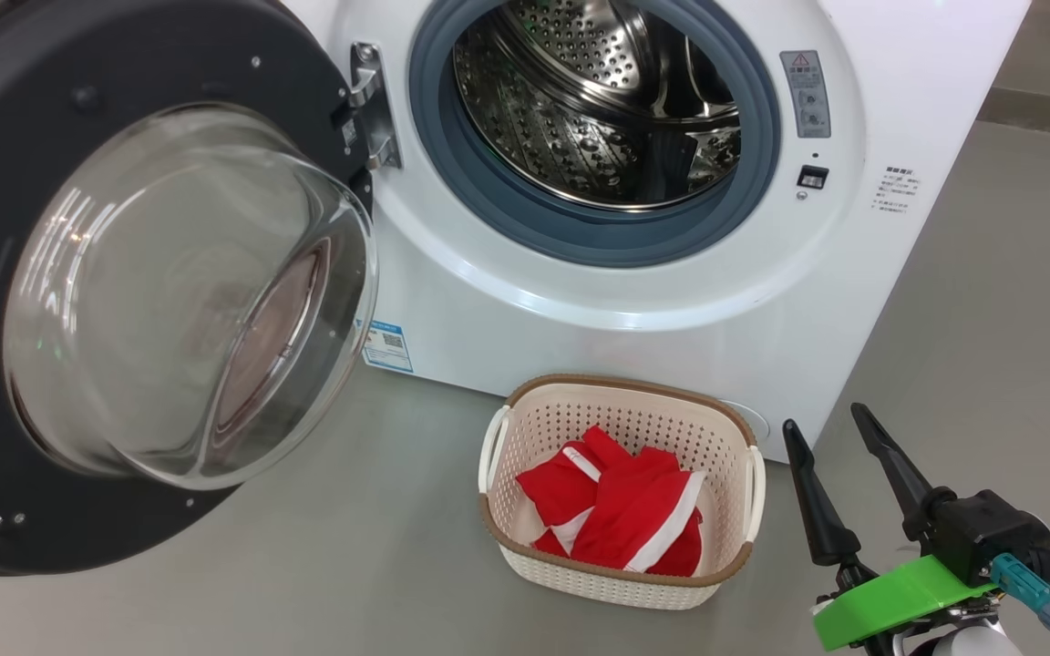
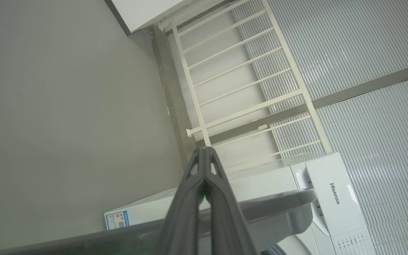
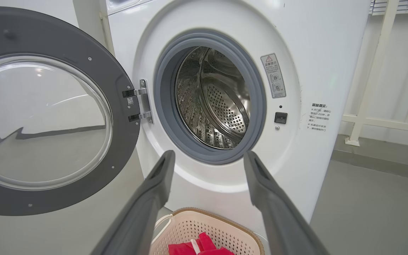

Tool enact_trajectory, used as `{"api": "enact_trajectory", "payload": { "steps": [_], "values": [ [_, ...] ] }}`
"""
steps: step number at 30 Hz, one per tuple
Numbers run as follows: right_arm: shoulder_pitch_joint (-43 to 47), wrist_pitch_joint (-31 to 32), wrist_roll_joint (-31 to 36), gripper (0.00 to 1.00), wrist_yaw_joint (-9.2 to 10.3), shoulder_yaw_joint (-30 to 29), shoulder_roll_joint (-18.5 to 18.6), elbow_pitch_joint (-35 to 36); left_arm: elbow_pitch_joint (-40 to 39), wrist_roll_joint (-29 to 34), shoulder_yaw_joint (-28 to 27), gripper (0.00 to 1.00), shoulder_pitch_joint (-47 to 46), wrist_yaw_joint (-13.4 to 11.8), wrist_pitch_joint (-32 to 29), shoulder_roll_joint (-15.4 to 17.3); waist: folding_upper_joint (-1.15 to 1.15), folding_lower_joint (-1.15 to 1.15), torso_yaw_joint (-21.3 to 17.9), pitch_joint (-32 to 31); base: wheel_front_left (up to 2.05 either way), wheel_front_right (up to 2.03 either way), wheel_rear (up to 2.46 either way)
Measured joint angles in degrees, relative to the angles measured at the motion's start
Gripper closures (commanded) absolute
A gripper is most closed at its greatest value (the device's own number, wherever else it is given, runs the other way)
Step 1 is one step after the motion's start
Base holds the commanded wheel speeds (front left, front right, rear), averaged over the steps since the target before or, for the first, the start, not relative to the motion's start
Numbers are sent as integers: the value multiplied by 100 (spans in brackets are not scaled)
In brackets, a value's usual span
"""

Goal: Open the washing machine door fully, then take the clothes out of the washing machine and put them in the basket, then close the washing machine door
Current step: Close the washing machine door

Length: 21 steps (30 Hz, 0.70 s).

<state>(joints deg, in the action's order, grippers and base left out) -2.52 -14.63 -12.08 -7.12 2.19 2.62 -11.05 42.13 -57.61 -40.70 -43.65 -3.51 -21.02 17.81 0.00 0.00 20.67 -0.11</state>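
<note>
washing machine door wide open, clear bulging glass | left gripper pressed together | right gripper spread

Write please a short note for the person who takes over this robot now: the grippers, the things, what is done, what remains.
Left gripper: shut, nothing between its fingers.
Right gripper: open and empty, just right of the basket.
Washing machine door: swung wide open on its hinge.
Clothes: red pieces lying inside the basket, which stands on the floor in front of the washing machine.
Drum: no red fabric visible in it.
Done: door opened, clothes moved to the basket.
Left: close the door.
</note>
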Motion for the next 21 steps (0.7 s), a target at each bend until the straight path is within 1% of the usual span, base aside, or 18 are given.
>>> {"api": "enact_trajectory", "payload": {
  "steps": [5, 10, 16, 19, 21],
  "values": [
    [-2, 0, 0, 0, 0, -8, 1, -26, 142, -249, -42, 100, -4, 1, -503, 30, 0, 0, -50, 55, 0, 0, 0],
    [-3, 0, 0, 0, 0, -7, 1, -7, 175, -448, -115, 100, -5, -7, -771, 25, 0, 0, -77, 58, 0, 0, 0],
    [-2, 0, -10, 0, 0, -8, 1, 15, -29, -382, 57, 100, 93, 11, -1055, -37, 0, 0, -75, 0, 0, 0, 0],
    [0, 0, -10, 0, 0, -13, 1, 18, -215, -353, 143, 100, 276, 100, -1223, -74, 0, 0, -62, -38, 0, 0, 0],
    [2, 0, -10, 0, 0, -14, 1, 15, -334, -355, 166, 100, 346, 107, -1311, -114, 0, 0, -46, -62, 0, 0, 0]
  ]
}}
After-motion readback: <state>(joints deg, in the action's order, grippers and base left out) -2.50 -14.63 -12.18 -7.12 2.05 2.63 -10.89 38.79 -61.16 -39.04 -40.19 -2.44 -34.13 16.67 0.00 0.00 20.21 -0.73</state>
